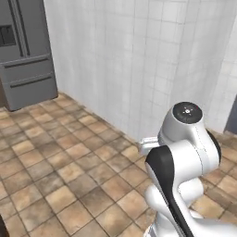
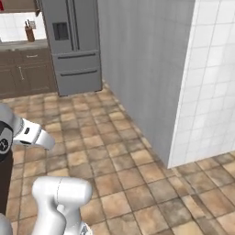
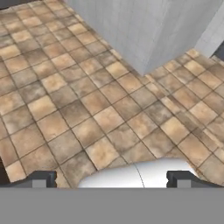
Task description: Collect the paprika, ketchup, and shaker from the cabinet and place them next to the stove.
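My gripper stood spread wide with nothing between its jaws; the two dark fingertips rose near the lower left and lower right of the hand view, well apart. Beyond them lay only brown tiled floor, running up the frame to the foot of a white tiled wall block whose corner pointed down toward the middle of that view.

In the left base view my arm was folded at the lower right, the same white wall behind it and a grey refrigerator at the upper left. In the right base view the refrigerator stood at the upper middle, and left of it ran dark brown lower cabinets under a counter with a knife block on it.

The paprika, ketchup and shaker I could not make out anywhere, nor the stove. At the very upper left corner of the right base view a strip of dark brown wood with a speck of red at its edge might have been the wall cabinet, but it was too cropped to tell. If so, the goods lay far off toward that upper left corner, past the refrigerator. I judged no reach could serve yet; the base would have to carry me there first.
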